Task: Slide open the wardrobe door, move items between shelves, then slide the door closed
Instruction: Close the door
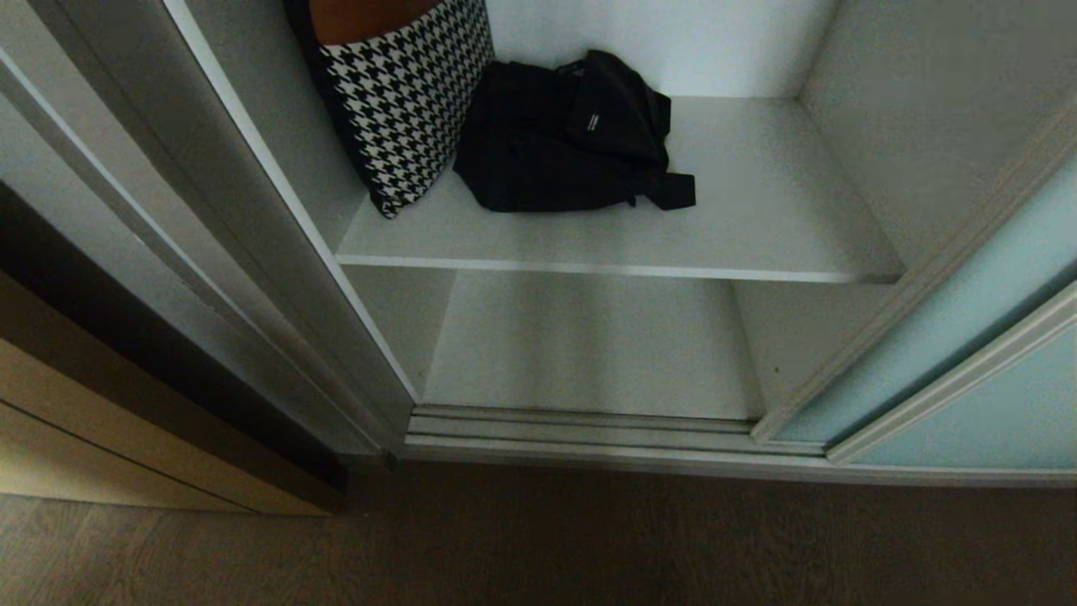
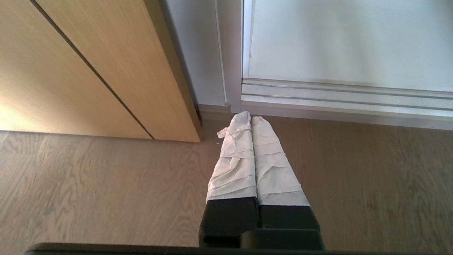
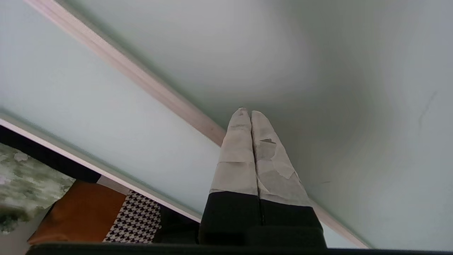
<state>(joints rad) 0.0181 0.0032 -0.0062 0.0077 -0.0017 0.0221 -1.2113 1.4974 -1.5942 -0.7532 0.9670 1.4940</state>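
Right gripper point(image 3: 250, 112): fingers pressed together, empty, tips at the frosted sliding wardrobe door point(image 3: 318, 71). Left gripper point(image 2: 250, 118): pressed together, empty, above the floor point(image 2: 88, 184) by the track point(image 2: 347, 97). Door slid right; black bag point(image 1: 572, 135) and houndstooth cushion point(image 1: 404, 93) on the shelves point(image 1: 757, 202).

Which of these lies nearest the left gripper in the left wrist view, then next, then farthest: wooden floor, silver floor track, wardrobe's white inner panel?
Left gripper, shut:
1. Wooden floor, under the fingertips.
2. Silver floor track, just beyond.
3. White inner panel, behind the track.
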